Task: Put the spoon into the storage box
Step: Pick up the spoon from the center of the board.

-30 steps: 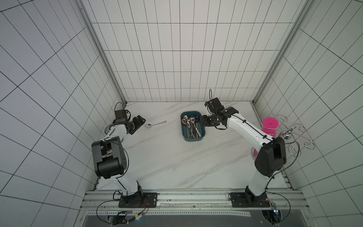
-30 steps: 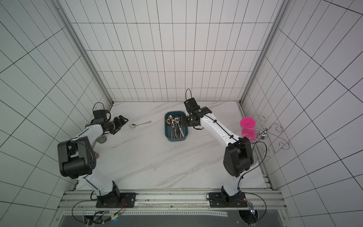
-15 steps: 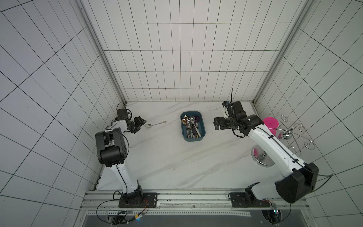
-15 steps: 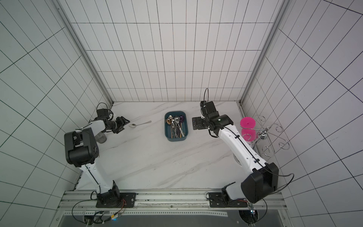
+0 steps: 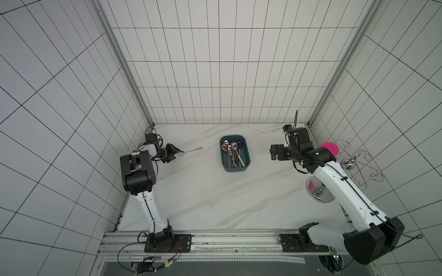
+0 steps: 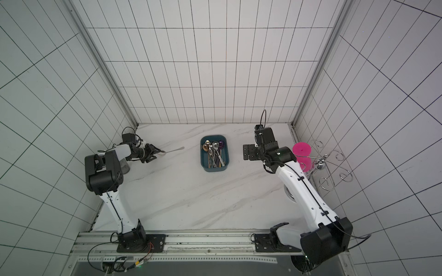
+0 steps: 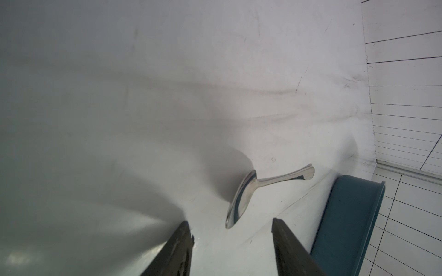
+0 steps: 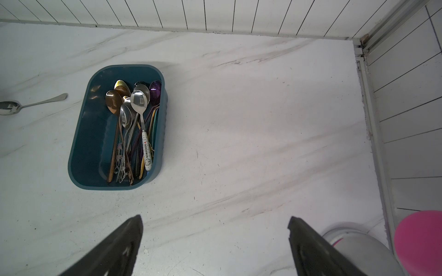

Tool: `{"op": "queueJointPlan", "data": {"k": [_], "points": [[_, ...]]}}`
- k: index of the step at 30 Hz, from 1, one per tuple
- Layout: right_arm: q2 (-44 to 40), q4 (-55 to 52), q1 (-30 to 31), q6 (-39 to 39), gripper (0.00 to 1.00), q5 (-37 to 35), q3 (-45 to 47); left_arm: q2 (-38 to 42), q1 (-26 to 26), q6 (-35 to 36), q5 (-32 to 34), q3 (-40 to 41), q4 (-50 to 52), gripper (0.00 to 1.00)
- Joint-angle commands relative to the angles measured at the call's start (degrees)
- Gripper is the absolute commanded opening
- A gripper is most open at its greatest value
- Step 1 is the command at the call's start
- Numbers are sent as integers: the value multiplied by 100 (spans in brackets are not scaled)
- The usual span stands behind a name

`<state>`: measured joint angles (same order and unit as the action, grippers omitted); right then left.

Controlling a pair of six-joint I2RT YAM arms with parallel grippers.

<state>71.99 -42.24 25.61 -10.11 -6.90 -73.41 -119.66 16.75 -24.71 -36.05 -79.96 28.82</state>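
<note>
A silver spoon (image 5: 191, 150) (image 6: 173, 150) lies on the marble table, left of the storage box (image 5: 223, 157) (image 6: 204, 160), a dark teal tray with several spoons inside. My left gripper (image 5: 175, 153) (image 6: 156, 154) is low at the spoon's bowl end. In the left wrist view its jaws (image 7: 229, 219) stand apart, and the tip of the spoon's bowl (image 7: 241, 198) lies just between the fingertips, untouched. The box wall (image 7: 346, 227) is beyond it. My right gripper (image 5: 272, 153) (image 6: 246, 152) (image 8: 215, 221) hangs wide open and empty to the right of the box (image 8: 88, 143).
A bright pink cup (image 5: 330, 149) (image 8: 418, 239) hangs on a wire cup rack (image 5: 354, 165) at the right wall, with the rack's round metal base (image 5: 319, 191) under my right arm. A smoky-grey tumbler (image 6: 124, 166) stands behind my left arm by the left wall.
My right arm has drawn back from over the box to the right, and its jaws have opened wide. My left gripper's jaws have narrowed around the spoon's bowl end.
</note>
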Motion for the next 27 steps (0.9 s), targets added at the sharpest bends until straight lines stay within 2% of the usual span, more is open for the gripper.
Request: {"op": "queueJointPlan", "data": {"k": [1, 4, 5, 12, 21, 22, 24, 27], "points": [[-124, -2, -63, 26, 99, -56, 140, -202, -62, 261, -130, -289, 251, 55], [-150, -3, -83, 24, 99, 3, 166, -392, -79, 258, -152, -422, 303, 55], [-141, -3, -86, 35, 99, -4, 163, -471, -93, 272, -196, -481, 328, 50], [-170, -12, -109, 43, 98, 36, 186, -760, -153, 283, -242, -650, 464, 46], [-112, -80, -122, 70, 99, 76, 101, -721, -203, 329, -177, -698, 540, 12], [-115, -100, -126, 62, 99, 66, 77, -685, -208, 364, -145, -683, 554, 5], [-132, -99, -130, 53, 99, 120, 72, -575, -216, 387, -105, -623, 537, 0], [-115, -77, -127, 79, 99, 226, 50, -451, -256, 383, -160, -608, 528, 0]]}}
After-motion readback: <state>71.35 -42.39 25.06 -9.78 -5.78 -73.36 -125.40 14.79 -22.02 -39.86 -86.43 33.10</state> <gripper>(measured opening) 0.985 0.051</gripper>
